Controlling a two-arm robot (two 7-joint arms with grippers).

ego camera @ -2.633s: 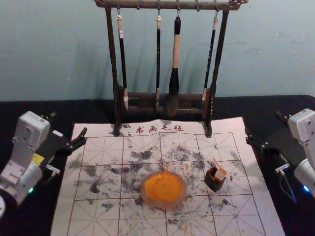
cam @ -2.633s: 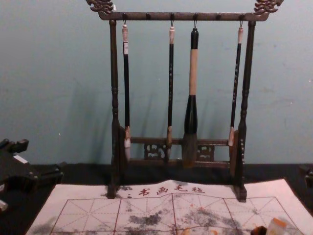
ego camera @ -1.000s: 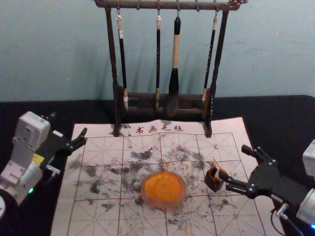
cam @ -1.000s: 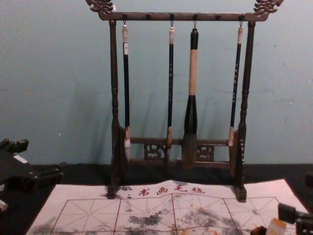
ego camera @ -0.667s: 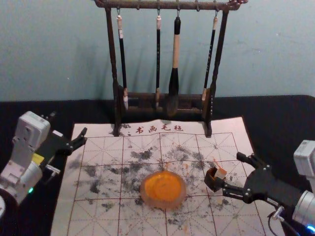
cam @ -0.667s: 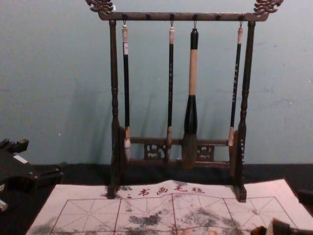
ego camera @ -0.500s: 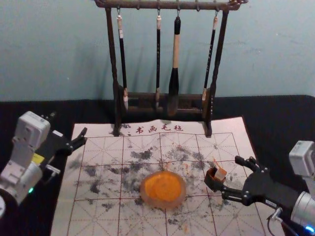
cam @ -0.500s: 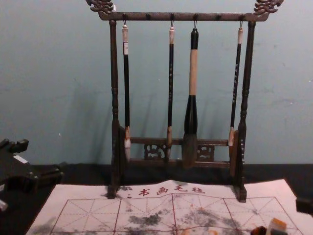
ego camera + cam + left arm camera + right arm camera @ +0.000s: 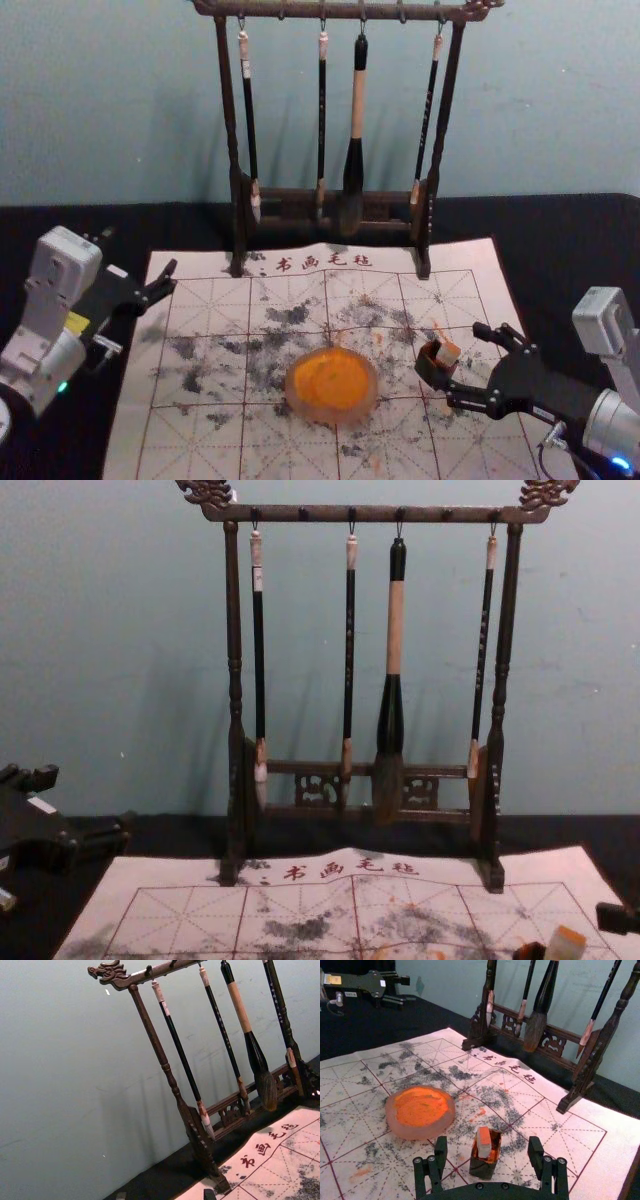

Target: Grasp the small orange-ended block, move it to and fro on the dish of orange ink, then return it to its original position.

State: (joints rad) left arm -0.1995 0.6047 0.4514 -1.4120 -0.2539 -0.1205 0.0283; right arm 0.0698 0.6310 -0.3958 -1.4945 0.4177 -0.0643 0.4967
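Note:
In the head view, the small orange-ended block (image 9: 449,354) leans in a dark square holder (image 9: 427,366) right of the dish of orange ink (image 9: 333,384). My right gripper (image 9: 464,361) is open at the holder's right side. In the right wrist view, my right gripper (image 9: 487,1146) has its fingers spread wide, with the block (image 9: 484,1143) and the holder (image 9: 482,1168) visible between them; neither finger touches the block. My left gripper (image 9: 140,252) is parked open at the mat's left edge; in the left wrist view, only tips of the left gripper (image 9: 165,1195) show.
Behind the dish stands a dark wooden rack (image 9: 238,200) with several hanging brushes (image 9: 357,130). A white gridded mat (image 9: 205,440), stained with ink, lies under the dish, holder and rack feet. Black cloth (image 9: 570,240) surrounds the mat.
My right gripper has come in from the right edge to the holder, then shifted slightly closer to the block in the last half second. The left arm, block and dish have stayed put.

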